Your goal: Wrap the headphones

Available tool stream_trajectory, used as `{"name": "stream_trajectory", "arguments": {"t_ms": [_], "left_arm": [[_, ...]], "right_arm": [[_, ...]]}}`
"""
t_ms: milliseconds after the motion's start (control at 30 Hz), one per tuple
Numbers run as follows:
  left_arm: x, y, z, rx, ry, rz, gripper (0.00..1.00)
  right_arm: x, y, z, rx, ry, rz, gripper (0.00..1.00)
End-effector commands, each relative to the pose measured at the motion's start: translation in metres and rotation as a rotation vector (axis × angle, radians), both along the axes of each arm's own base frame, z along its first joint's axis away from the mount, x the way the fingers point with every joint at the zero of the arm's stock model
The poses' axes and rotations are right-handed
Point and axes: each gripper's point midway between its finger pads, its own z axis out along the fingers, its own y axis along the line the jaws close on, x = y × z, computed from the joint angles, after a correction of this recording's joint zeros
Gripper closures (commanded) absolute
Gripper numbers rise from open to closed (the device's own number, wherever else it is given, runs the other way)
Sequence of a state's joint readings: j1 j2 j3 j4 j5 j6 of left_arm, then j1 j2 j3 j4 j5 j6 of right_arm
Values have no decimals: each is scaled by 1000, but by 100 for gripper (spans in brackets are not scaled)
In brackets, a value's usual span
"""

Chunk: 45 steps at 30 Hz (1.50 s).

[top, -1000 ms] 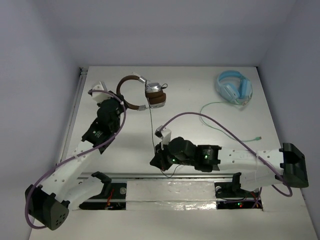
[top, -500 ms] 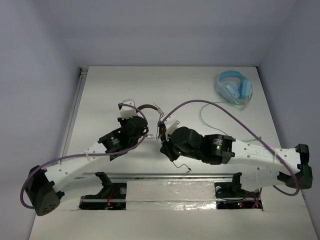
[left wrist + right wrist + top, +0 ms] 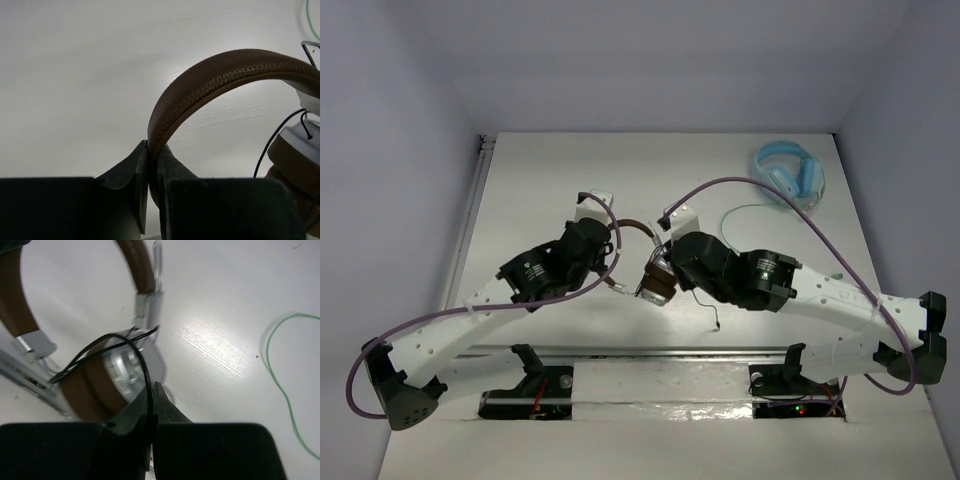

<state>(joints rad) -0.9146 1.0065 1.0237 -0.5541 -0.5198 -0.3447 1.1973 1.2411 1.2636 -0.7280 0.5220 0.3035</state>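
The brown headphones point(image 3: 655, 283) hang in the air above the middle of the table between both arms. My left gripper point(image 3: 152, 150) is shut on the brown headband point(image 3: 210, 75); it shows in the top view point(image 3: 618, 232) by the headband's left end. My right gripper point(image 3: 153, 387) is shut on the thin black cable point(image 3: 142, 360), which loops over the silver earcup point(image 3: 125, 371) with its brown pad. In the top view the right gripper point(image 3: 655, 262) sits just above the earcups, and the cable's loose end point(image 3: 712, 312) trails down to the table.
Light blue headphones point(image 3: 788, 173) lie at the far right of the table, their pale green cable point(image 3: 745, 212) curving toward the middle; it shows in the right wrist view point(image 3: 280, 385). A metal rail point(image 3: 660, 352) runs along the table's near edge.
Both arms have swung toward the table's middle. The left gripper brought the headphones along, a little lower than before, and the right gripper carried the cable up to the earcups.
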Motion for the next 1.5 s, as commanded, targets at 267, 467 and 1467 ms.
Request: {"name": "stream_trajectory", "arguments": {"t_ms": [267, 467, 1467], "left_arm": [[-10, -13, -4, 45, 17, -166, 100], [-14, -25, 21, -107, -5, -272, 100], [-28, -62, 125, -621, -93, -594, 100]], "right_arm": [[27, -29, 30, -34, -136, -129, 100], [49, -44, 24, 40, -155, -243, 100], [52, -16, 4, 740, -142, -142, 72]]}}
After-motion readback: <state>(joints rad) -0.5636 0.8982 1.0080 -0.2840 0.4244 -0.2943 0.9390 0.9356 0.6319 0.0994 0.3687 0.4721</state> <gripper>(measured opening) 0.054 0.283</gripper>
